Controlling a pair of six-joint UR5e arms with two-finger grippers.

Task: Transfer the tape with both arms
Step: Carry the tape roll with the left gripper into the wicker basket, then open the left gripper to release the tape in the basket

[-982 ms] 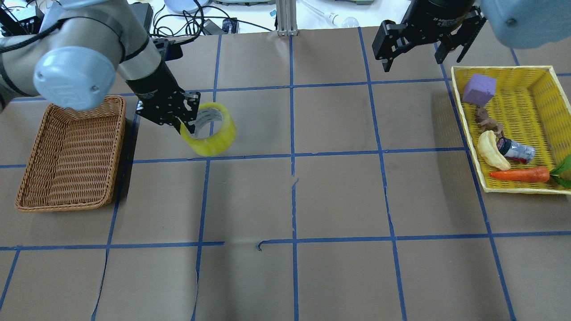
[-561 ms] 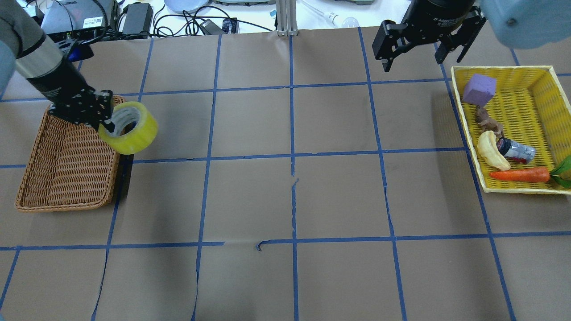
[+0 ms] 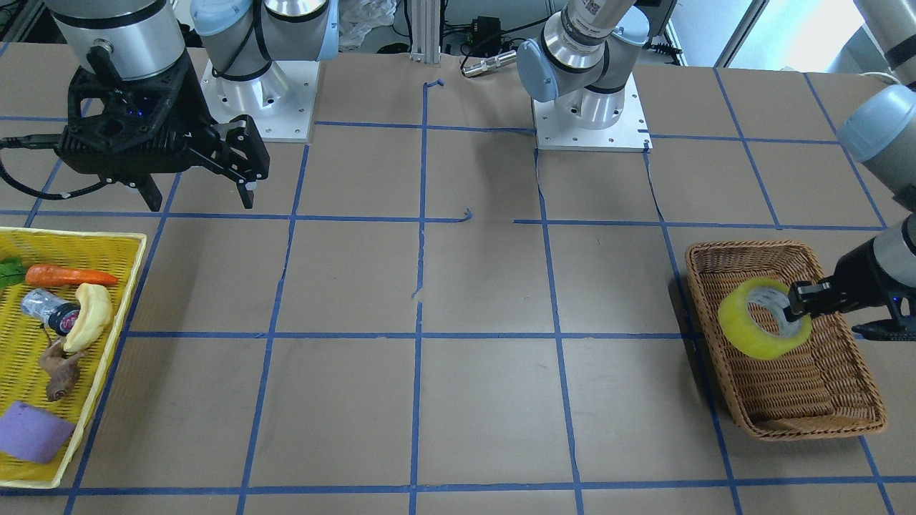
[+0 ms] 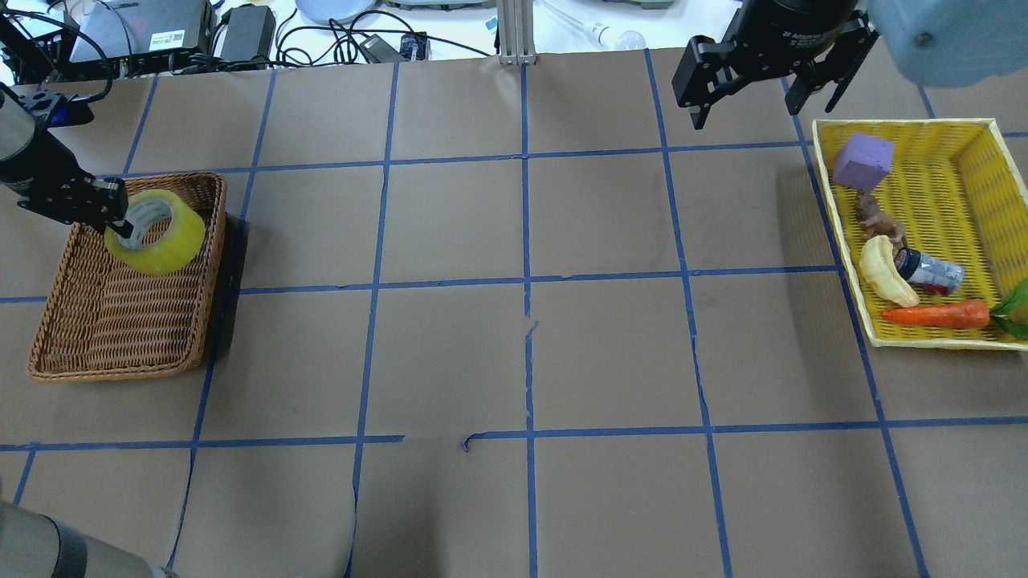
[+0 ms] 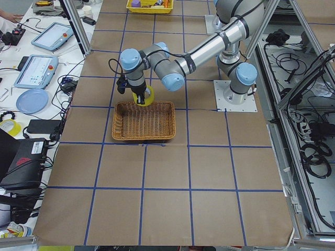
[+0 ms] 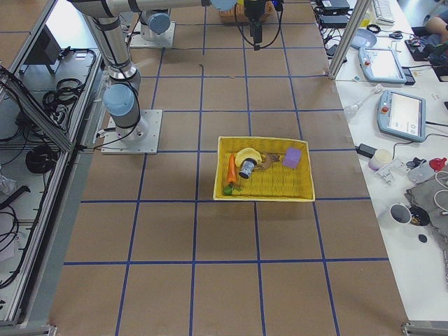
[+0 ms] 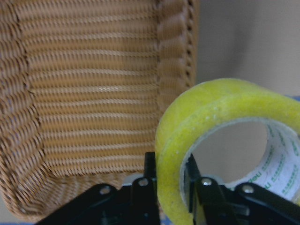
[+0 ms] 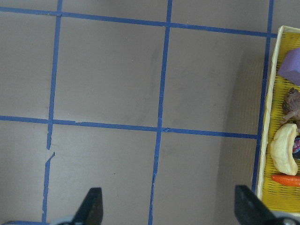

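The yellow tape roll [image 4: 161,237] hangs over the far end of the brown wicker basket [image 4: 112,373], held in the air. My left gripper [image 4: 120,229] is shut on the roll's wall, one finger inside the pale core and one outside. The left wrist view shows the tape [image 7: 225,136] pinched between the fingers [image 7: 150,176], with the basket floor [image 7: 93,93] below. The front-facing view shows the tape [image 3: 762,322], left gripper [image 3: 791,311] and basket [image 3: 809,429]. My right gripper [image 4: 743,104] is open and empty, high over the table near the yellow basket.
A yellow basket [image 4: 907,124] at the right edge holds a purple block [image 4: 863,160], a pale banana [image 4: 883,273], a carrot [image 4: 936,313] and small items. Brown paper with blue tape lines covers the table. Cables and devices lie beyond the far edge.
My left arm has carried the tape leftward, from over the table to over the wicker basket. The right arm has not moved.
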